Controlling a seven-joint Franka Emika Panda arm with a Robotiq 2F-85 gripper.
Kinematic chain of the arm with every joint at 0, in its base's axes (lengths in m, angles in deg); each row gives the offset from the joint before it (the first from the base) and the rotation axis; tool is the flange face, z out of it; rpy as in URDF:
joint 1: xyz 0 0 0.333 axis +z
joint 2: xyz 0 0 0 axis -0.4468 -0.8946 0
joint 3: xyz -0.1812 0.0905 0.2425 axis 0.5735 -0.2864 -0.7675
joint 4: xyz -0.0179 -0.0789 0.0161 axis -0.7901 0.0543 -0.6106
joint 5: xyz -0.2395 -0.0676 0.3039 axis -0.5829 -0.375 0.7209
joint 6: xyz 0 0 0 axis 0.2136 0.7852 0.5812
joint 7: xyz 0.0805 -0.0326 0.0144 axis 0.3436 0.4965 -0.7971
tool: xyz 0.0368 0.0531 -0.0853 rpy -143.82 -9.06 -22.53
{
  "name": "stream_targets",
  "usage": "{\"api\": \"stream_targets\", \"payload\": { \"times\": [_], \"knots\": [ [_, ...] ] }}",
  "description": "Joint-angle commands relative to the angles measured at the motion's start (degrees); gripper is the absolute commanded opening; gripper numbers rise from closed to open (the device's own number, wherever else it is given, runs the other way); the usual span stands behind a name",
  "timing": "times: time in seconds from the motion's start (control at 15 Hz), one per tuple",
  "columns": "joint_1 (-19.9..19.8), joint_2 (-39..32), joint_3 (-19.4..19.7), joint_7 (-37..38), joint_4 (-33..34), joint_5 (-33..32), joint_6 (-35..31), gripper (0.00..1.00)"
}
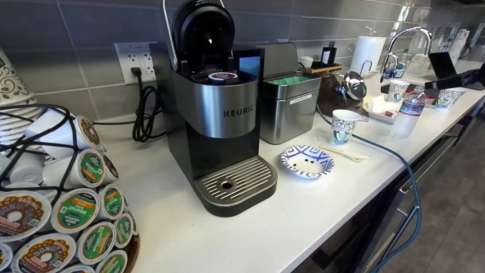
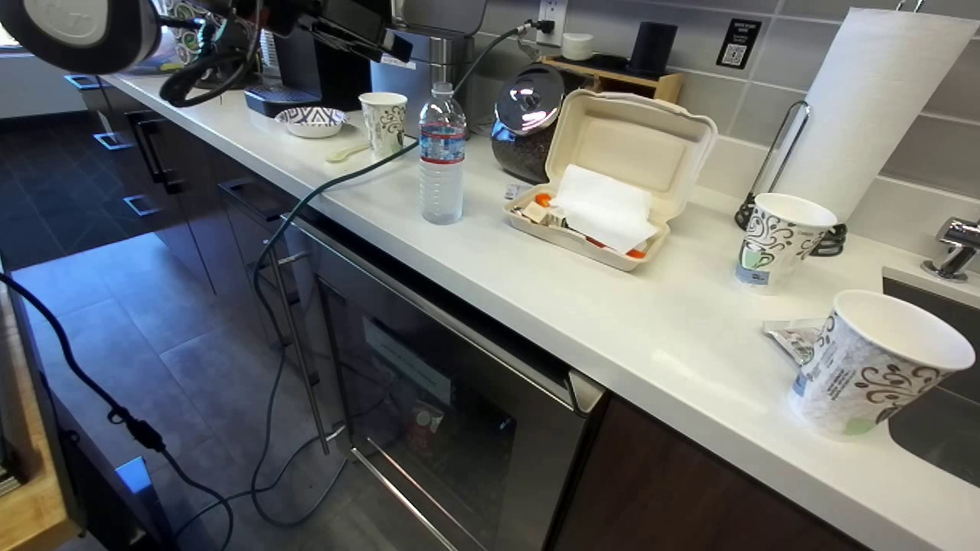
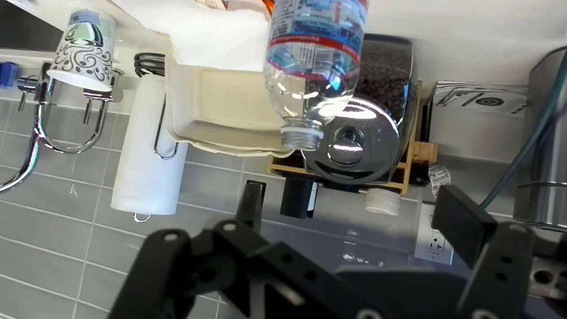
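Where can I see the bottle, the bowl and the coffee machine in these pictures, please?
Bottle (image 2: 442, 145), in an exterior view: on its label.
Bowl (image 1: 303, 151), in an exterior view: on its inner wall, far side.
Coffee machine (image 1: 214, 108), in an exterior view: on its silver front.

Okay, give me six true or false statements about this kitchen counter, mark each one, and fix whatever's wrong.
1. The water bottle stands upright on the counter. True.
2. The fingers are clamped on the water bottle. False: the fingers are spread apart, holding nothing.
3. The paper towel roll lies on its side. False: the roll stands upright.
4. The coffee maker has its lid raised. True.
5. The patterned bowl is empty. False: the bowl holds a few dark bits.
6. The takeout box is open. True.
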Motion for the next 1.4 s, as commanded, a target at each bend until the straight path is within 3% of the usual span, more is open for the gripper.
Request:
{"api": "stream_targets", "payload": {
  "times": [0.0,0.33,0.8,1.0,1.27,1.33],
  "knots": [
    [-0.92,0.04,-1.04,-0.08,0.0,0.21,0.05,1.0],
    [-0.92,-0.82,-1.06,0.61,0.96,-0.26,-0.24,1.0],
    [-4.07,-5.53,5.78,21.1,10.73,-29.08,-1.67,1.0],
    [-6.56,-9.47,7.46,32.27,14.27,-42.14,-5.15,1.0],
    [-9.07,-15.44,7.65,38.01,17.29,-47.06,-11.48,1.0],
    [-12.17,-15.82,4.96,38.84,17.33,-44.94,-11.58,1.0]
  ]
}}
